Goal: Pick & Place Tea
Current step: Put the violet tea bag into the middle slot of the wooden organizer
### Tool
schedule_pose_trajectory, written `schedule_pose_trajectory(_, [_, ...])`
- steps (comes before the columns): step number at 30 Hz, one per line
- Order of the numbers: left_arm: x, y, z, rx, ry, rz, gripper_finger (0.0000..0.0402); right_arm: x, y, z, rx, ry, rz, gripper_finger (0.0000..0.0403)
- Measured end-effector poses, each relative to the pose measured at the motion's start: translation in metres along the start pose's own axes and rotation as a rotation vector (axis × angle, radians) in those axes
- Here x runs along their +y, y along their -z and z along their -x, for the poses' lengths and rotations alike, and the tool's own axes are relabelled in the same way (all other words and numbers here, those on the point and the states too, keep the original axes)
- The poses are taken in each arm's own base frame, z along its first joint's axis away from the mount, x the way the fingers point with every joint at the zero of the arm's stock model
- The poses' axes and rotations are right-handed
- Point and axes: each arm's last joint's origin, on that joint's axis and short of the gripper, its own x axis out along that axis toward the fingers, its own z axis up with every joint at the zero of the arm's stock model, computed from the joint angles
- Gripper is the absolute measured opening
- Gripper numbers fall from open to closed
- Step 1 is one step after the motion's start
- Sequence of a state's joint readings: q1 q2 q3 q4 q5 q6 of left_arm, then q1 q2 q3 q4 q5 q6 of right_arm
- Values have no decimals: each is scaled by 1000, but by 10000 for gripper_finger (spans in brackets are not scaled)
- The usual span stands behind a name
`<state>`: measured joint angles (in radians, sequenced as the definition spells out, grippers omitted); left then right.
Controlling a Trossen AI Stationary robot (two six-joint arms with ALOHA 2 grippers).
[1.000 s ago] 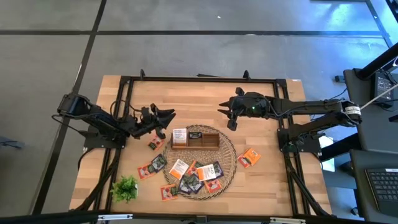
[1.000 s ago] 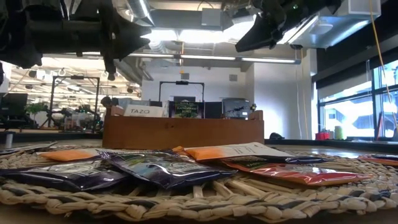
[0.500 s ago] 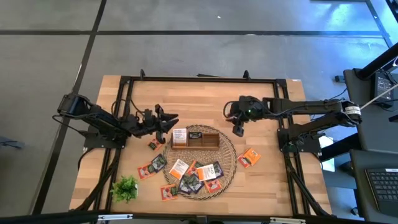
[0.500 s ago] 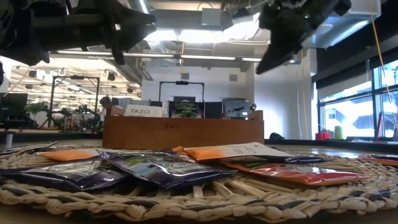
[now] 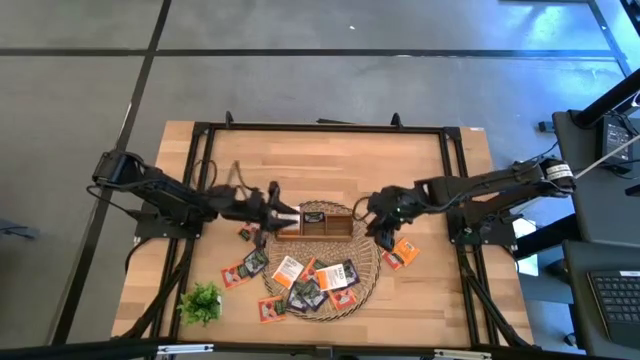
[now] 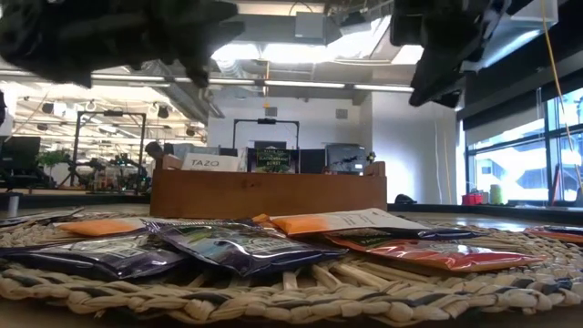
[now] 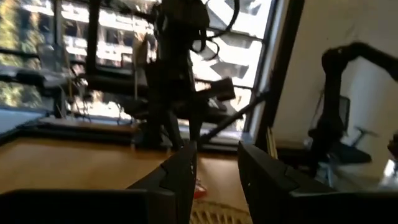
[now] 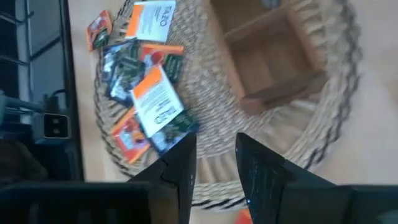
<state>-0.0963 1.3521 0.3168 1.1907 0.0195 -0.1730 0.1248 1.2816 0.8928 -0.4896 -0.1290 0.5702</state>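
Right hand (image 8: pixel 214 158) slightly parted, empty, over wicker mat (image 8: pixel 211 99)

Robotics lab: framed workbench (image 5: pixel 330 140), ceiling ducts (image 6: pixel 273 68)

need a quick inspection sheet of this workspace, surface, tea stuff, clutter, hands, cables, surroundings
surface: wooden table with a round wicker mat near its front.
job's things: tea sachets piled on the mat's front; one orange sachet off the mat to the right; a few more off its left edge. White sachet stands in the wooden tray.
clutter: green plant sprig at front left.
hands: left hand over the tray's left end; right hand at the mat's right edge. Both slightly apart, holding nothing.
cables: cable at the right arm's base.
surroundings: grey floor; keyboard at right.
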Motion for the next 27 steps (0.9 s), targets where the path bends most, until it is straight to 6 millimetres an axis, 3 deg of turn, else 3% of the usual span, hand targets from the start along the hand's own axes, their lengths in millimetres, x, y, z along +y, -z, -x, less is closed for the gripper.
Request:
schedule_pose_trajectory(7, [-19,-5,-43,445,47,-40,114,23,15,-12,5,16,-113,115])
schedule_pose_trajectory(13, [-57,-6,-60,604,80,-106,114,43,27,-38,21,-14,-170,115])
schedule_pose_trajectory(20, [-75,29,-79,696,7,-139,114,56,34,-75,19,-62,-165,115])
schedule_pose_trajectory(27, [-81,63,-103,784,29,-62,114,49,44,-103,67,9,-229,115])
